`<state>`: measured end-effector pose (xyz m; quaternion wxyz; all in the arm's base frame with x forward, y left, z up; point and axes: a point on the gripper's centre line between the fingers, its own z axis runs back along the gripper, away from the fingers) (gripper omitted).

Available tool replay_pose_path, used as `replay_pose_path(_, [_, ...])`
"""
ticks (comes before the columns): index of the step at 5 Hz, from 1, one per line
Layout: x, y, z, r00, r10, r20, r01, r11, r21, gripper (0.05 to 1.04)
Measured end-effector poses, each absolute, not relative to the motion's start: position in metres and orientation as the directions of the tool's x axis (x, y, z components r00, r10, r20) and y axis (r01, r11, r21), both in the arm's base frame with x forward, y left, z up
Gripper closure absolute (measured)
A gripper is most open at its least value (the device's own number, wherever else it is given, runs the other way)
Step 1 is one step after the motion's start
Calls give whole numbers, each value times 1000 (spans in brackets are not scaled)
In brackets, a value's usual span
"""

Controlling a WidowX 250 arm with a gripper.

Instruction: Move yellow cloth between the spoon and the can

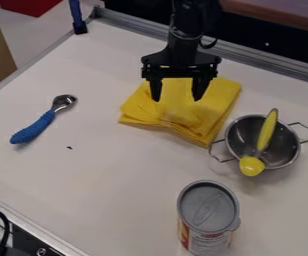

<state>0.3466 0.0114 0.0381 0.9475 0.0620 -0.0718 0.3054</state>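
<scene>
Can (209,206) upright near camera; pincer (177,99) released, tips apart, over yellow cloth (209,111); blue-handled spoon (36,127) well apart from cloth

This looks like a robotics lab: a black robot arm (183,46) over a white table (96,185) framed by metal rails (277,64), a black cable (7,227) at one corner.
</scene>
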Motion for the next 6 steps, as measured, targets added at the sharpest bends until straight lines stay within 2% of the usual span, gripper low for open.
replay_pose_path(1, [342,12,26,808,571,142,-586,805,96,84])
replay_pose_path(2, [345,15,24,836,530,145,-544,835,81,84])
replay_pose_path(3, [357,18,30,815,559,153,-572,818,63,84])
replay_pose_path(4, [376,23,31,851,500,162,-511,859,33,129])
replay_pose_path(6, [397,23,13,917,350,189,-364,931,42,692])
